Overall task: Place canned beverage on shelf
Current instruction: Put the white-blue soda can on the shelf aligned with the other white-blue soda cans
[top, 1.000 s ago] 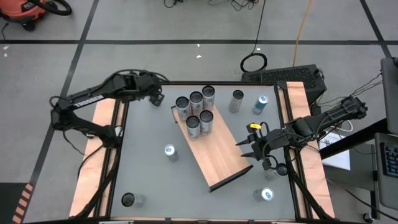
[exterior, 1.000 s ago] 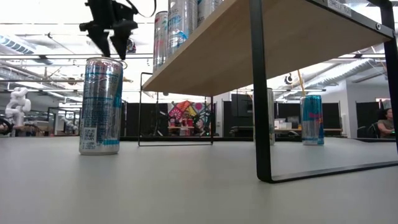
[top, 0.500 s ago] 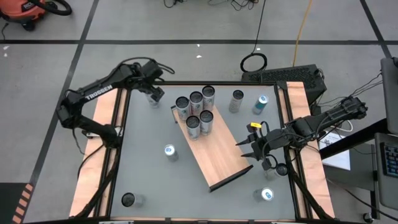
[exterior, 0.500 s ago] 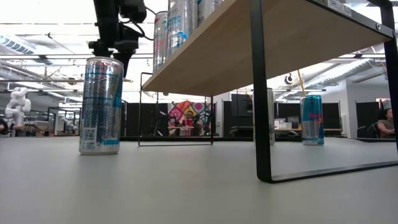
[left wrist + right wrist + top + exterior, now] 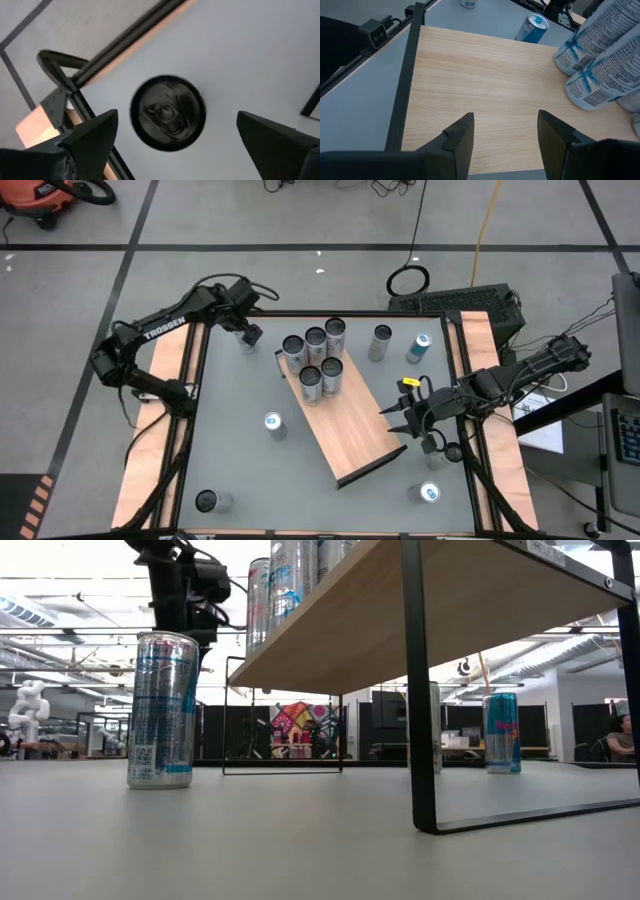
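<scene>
Moved since a second ago: left arm came lower over the desk's far-left corner, claw widened on the way; right arm and all cans unchanged.
Left claw (image 5: 246, 332): spread wide, empty, poised straight above a dark-topped can (image 5: 168, 113) standing on the desk by the corner frame; can centred between the two fingers in the left wrist view, not yet gripped.
Right claw (image 5: 505, 132): partly open, empty, hovering over the bare near end of the shelf (image 5: 352, 430); waiting.
Shelf: long wood-grain board on a black frame, lying diagonally across the middle of the desk (image 5: 240, 470).
Done so far: five cans (image 5: 315, 360) standing close together at the shelf's far end, three in the back row, two in front.
Left to do: remaining cans on the desk, namely the dark-topped one under the left claw, a silver can (image 5: 380, 343) and a blue can (image 5: 418, 347) near the far edge, one (image 5: 272, 424) left of the shelf, one (image 5: 207, 501) at the near-left corner, two near the right arm (image 5: 430, 493).
Room on shelf: most of the board's near half bare.
Stage, as judged: start of another pick; roughly halfway, grasp and carry of this can yet to come.
</scene>
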{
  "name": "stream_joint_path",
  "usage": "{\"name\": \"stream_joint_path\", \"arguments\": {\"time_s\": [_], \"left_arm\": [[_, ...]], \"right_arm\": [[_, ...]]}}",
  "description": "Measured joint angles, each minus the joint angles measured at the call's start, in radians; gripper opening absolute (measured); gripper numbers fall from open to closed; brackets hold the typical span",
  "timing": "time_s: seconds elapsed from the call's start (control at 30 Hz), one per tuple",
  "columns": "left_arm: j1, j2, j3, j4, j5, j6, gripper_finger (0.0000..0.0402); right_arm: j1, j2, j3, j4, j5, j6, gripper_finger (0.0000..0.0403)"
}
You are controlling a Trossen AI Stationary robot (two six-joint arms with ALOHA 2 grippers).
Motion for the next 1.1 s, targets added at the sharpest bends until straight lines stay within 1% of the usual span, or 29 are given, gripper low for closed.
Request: {"name": "stream_joint_path", "arguments": {"time_s": [0.13, 0.37, 0.47, 0.6, 0.77, 0.9, 0.93, 1.1], "left_arm": [[0.026, 0.000, -0.044, 0.055, 0.001, 0.014, 0.0397], [0.071, 0.000, -0.112, 0.164, 0.075, 0.043, 0.0397], [0.083, 0.000, -0.123, 0.173, 0.114, 0.043, 0.0391], [0.086, 0.000, -0.133, 0.171, 0.125, 0.043, 0.0358], [0.085, 0.000, -0.133, 0.172, 0.151, 0.041, 0.0297], [0.084, -0.001, -0.133, 0.169, 0.152, 0.000, 0.0251], [0.084, -0.002, -0.133, 0.165, 0.152, -0.008, 0.0244], [0.078, -0.019, -0.131, 0.122, 0.154, -0.037, 0.0244]], "right_arm": [[0.000, 0.000, 0.000, 0.000, 0.000, -0.013, 0.0150], [0.000, 0.000, 0.000, 0.000, 0.000, -0.015, 0.0150], [0.000, 0.000, 0.000, 0.000, 0.000, -0.016, 0.0150], [0.000, 0.000, 0.000, 0.000, -0.001, -0.020, 0.0150], [0.000, 0.000, 0.000, 0.000, -0.001, -0.023, 0.0150], [0.000, 0.000, 0.000, 0.000, -0.001, -0.016, 0.0150], [0.000, 0.000, 0.000, 0.000, -0.001, -0.010, 0.0150], [0.000, 0.000, 0.000, 0.005, -0.001, 0.025, 0.0150]]}}
